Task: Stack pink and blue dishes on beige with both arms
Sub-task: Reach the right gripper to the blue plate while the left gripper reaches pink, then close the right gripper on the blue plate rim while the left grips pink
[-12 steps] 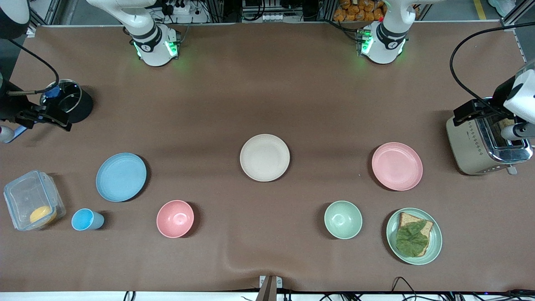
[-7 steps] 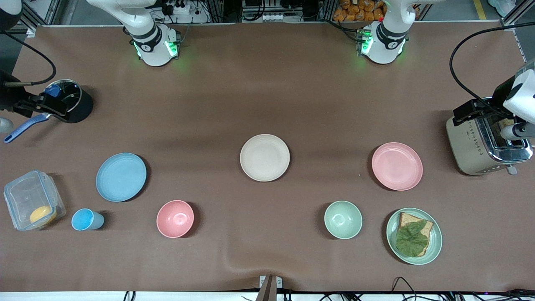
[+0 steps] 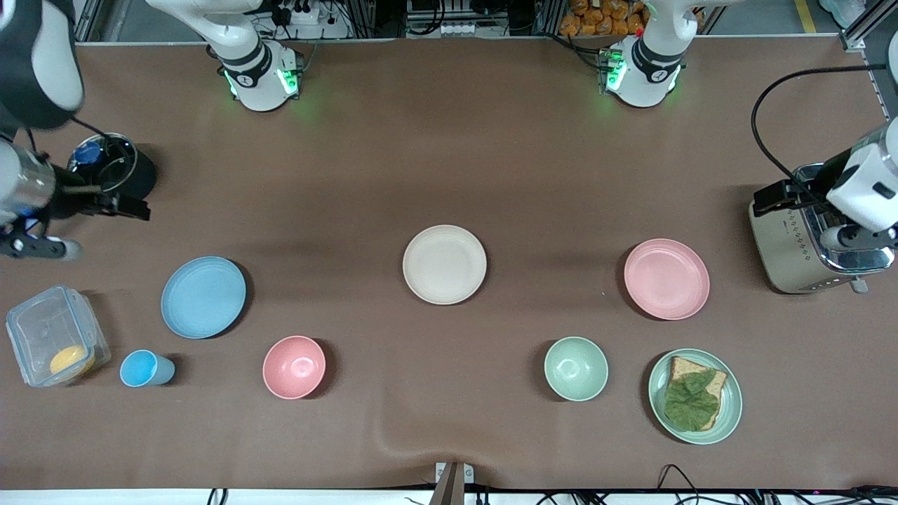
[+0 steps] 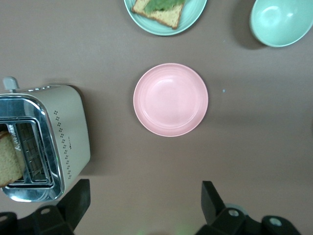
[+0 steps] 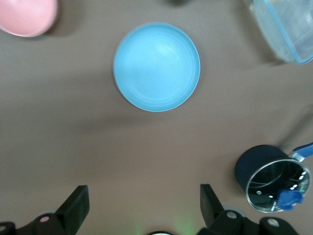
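The beige plate lies mid-table with nothing on it. The pink plate lies toward the left arm's end, beside the toaster. The blue plate lies toward the right arm's end. My left gripper hangs open high over bare table between the toaster and the pink plate, holding nothing. My right gripper hangs open high over bare table between the dark pot and the blue plate, also holding nothing.
A toaster holds a bread slice. Nearer the front camera are a green plate with bread and lettuce, a green bowl, a pink bowl, a blue cup and a clear lidded box. A dark pot stands beside the right arm.
The right arm's hand has swung and shifted over the table beside the pot, now covering the pot's blue handle. The left arm's hand has shifted slightly at the toaster. The plates have not moved.
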Robot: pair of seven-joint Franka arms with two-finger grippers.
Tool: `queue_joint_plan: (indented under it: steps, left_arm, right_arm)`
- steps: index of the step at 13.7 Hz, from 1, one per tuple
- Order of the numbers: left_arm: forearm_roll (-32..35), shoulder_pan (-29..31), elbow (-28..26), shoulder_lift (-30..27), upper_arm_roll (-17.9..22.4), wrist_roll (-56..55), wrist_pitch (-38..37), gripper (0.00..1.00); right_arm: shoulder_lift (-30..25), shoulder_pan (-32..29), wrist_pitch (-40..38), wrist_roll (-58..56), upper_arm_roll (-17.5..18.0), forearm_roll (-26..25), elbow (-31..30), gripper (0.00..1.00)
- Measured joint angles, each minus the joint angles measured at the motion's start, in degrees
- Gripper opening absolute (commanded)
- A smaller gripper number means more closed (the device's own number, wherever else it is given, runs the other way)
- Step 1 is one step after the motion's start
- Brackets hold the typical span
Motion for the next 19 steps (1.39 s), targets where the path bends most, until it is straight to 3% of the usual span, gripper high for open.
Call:
queue_joint_plan:
  steps: [6, 11, 13, 17, 19]
  left_arm:
    - [0.00, 1.72, -5.49, 10.81, 0.14, -0.78, 12.22, 1.00]
    - [0.00, 3.05, -7.16, 19.04, 0.26, -5.29, 19.91, 1.00]
    - [0.00, 4.31, -8.35, 20.71, 0.35, -5.36, 23.31, 1.00]
    - [0.01, 7.21, -15.88, 21.35, 0.48, -5.36, 34.61, 1.00]
    - [0.01, 7.67, -17.62, 21.38, 0.47, -5.36, 36.13, 1.00]
  right_arm:
    - [11.38, -8.60, 9.61, -6.21, -0.23, 0.01, -2.74, 1.00]
    - [16.06, -9.13, 14.00, -7.35, -0.03, 0.02, -2.77, 1.00]
    - [17.90, -9.13, 15.84, -8.73, -0.04, 0.02, -2.76, 1.00]
    - [20.47, -9.13, 19.71, -9.68, -0.04, 0.02, -2.72, 1.00]
    - [21.56, -9.13, 21.59, -9.71, -0.04, 0.02, -2.71, 1.00]
